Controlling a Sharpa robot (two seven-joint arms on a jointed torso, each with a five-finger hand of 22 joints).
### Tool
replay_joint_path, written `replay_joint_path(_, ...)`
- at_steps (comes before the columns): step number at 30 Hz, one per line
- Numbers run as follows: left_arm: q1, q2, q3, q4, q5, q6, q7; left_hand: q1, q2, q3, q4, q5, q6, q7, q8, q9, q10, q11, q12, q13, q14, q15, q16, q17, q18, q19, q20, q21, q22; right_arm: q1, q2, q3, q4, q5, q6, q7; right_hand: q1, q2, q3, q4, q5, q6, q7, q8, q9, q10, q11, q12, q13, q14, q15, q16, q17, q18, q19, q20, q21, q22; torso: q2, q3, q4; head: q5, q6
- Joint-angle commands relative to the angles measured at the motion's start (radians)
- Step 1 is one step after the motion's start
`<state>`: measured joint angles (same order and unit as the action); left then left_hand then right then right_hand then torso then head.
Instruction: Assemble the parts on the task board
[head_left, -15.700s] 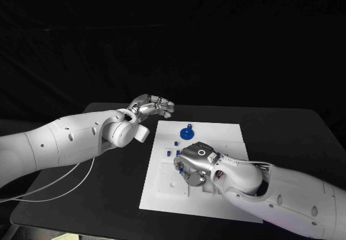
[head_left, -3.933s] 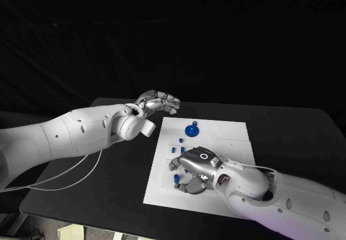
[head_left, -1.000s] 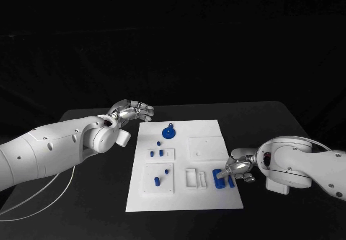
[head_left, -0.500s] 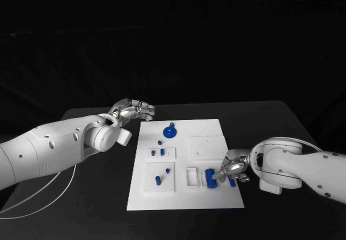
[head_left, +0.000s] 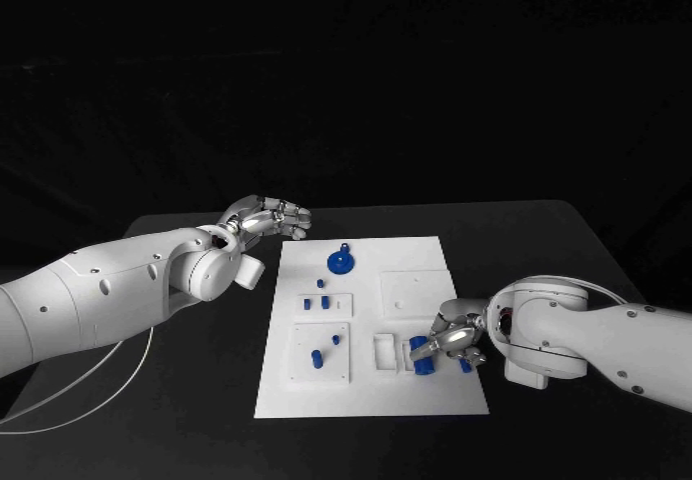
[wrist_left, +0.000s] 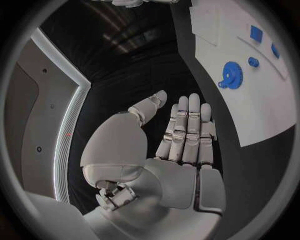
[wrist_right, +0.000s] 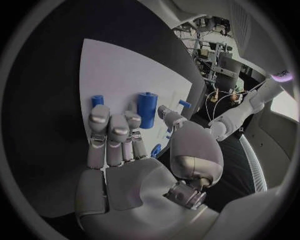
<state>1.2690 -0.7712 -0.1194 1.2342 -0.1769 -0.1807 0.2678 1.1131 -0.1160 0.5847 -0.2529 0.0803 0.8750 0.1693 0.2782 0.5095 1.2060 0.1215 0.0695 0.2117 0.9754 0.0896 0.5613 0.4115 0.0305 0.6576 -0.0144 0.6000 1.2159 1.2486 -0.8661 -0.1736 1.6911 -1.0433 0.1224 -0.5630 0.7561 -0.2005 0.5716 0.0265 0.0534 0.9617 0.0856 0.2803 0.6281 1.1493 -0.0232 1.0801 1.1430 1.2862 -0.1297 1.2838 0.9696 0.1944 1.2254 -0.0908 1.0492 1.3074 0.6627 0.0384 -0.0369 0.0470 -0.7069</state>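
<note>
Right hand (head_left: 456, 340) sits low over the near right part of the task board (head_left: 433, 262), and its fingers (wrist_right: 110, 131) are bent and close together, reaching toward a blue cylinder (wrist_right: 147, 110) that lies on its side at the fingertips. Whether the thumb and a finger already pinch that cylinder I cannot tell; in the head view it shows as a blue piece (head_left: 421, 354) right at the fingertips, beside a white slot (head_left: 384, 354) on the side away from the palm. A smaller blue peg (wrist_right: 97, 100) lies just past the outermost finger. To do this step well, I judge the hand should keep the cylinder level, close on it squarely across its sides and not at its ends, and move it slowly toward its seat so it does not tip or knock the neighbouring peg. Left hand (head_left: 268, 216) hovers off the board's far left corner, holding nothing, its fingers loosely curled in the head view and laid flat together in its wrist view; the blue gear (wrist_left: 232, 75) lies on the board well ahead of its fingertips, untouched.
</note>
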Motion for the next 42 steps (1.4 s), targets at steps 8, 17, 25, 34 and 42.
replay_joint_path(8,0.001,0.001,0.001,0.003,0.006,0.013,0.005,-0.009,0.003,0.000,0.007,0.003,-0.007,-0.002,0.003,-0.002,-0.007,-0.003,0.001,-0.001,0.005,0.000,-0.006,0.002,-0.004,0.001,0.004,-0.005,0.001,-0.017,0.025,-0.007,-0.013,0.000,-0.005,0.001,0.013,-0.011,0.008,0.007,-0.002,-0.024,0.018,-0.017,-0.011,0.000,0.013,-0.003,0.003,0.003,0.011,-0.007,0.005,0.067,0.000,-0.011,0.005,0.016,0.001,-0.0013,0.0013,0.002,-0.002)
replay_joint_path(17,0.001,-0.002,0.001,0.004,0.006,0.012,0.004,-0.009,0.003,0.000,0.007,0.003,-0.008,-0.002,0.003,-0.002,-0.007,-0.003,0.001,-0.001,0.005,0.000,-0.006,0.003,-0.004,0.000,0.004,-0.005,0.002,-0.020,0.024,-0.009,-0.015,-0.002,-0.032,-0.004,0.077,0.027,0.024,-0.044,-0.001,-0.009,0.018,-0.019,-0.015,0.002,0.014,-0.003,0.005,0.005,0.012,-0.011,0.010,0.067,0.000,-0.009,0.010,0.017,-0.001,-0.0016,0.0004,0.006,-0.005)
replay_joint_path(25,0.001,-0.003,0.001,0.005,0.006,0.013,0.004,-0.009,0.004,0.001,0.008,0.003,-0.008,-0.002,0.003,-0.002,-0.007,-0.003,0.001,-0.001,0.006,0.000,-0.007,0.004,-0.004,0.001,0.004,-0.005,0.002,-0.019,-0.001,-0.009,0.005,0.031,-0.051,-0.001,0.091,0.049,0.076,-0.050,0.003,0.020,0.013,-0.012,-0.018,0.010,0.009,-0.006,0.002,0.010,0.008,-0.015,0.013,0.067,0.003,0.001,0.012,0.017,0.000,-0.0004,-0.0002,0.010,-0.003)
replay_joint_path(34,0.001,-0.001,0.001,0.004,0.006,0.014,0.004,-0.008,0.004,0.001,0.008,0.003,-0.007,-0.002,0.003,-0.002,-0.007,-0.003,0.001,-0.001,0.006,-0.001,-0.007,0.005,-0.004,0.001,0.004,-0.006,0.002,0.023,-0.019,-0.008,0.035,0.097,-0.086,-0.002,0.072,0.056,0.088,-0.054,0.009,0.041,0.007,-0.008,-0.019,0.015,0.004,-0.009,0.000,0.012,0.004,-0.017,0.016,0.067,0.003,0.008,0.016,0.018,0.000,-0.0003,-0.0011,0.011,-0.002)
replay_joint_path(42,0.001,0.000,0.001,0.005,0.006,0.015,0.003,-0.008,0.004,0.001,0.008,0.004,-0.007,-0.002,0.003,-0.002,-0.007,-0.003,0.001,-0.001,0.006,-0.001,-0.008,0.006,-0.003,0.001,0.004,-0.006,0.003,0.042,-0.013,-0.008,0.036,0.152,-0.095,-0.011,0.055,0.061,0.091,-0.053,0.006,0.045,0.006,-0.010,-0.022,0.017,0.003,-0.011,-0.001,0.012,0.003,-0.019,0.017,0.067,0.003,0.011,0.018,0.018,0.000,-0.0016,0.0008,0.008,0.001)
